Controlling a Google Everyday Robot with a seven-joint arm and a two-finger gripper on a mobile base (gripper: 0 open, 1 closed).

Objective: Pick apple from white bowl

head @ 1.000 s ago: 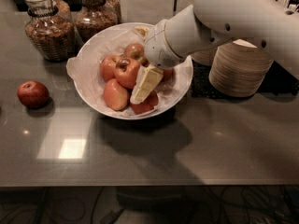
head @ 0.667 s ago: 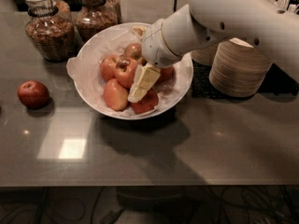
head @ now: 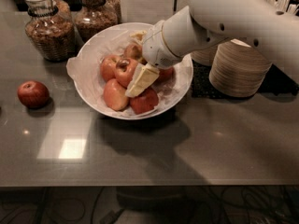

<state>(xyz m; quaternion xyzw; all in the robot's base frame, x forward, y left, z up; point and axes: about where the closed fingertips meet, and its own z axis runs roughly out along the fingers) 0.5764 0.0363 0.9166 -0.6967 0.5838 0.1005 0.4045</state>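
Camera view: gripper [head: 140, 80] is down in the white bowl [head: 177, 93], by the apple's [head: 124, 70] right side. It has no grip yet. Apple sits mid-bowl, unlifted. Grasp and lift remain.

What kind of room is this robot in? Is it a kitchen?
Probably a kitchen or snack counter: glass jars of dry food stand at the back, a stack of paper bowls sits beside a white bowl of apples, and the robot's tool reaches into that bowl.

White arm [head: 243, 17], cream tool [head: 139, 81] at tip
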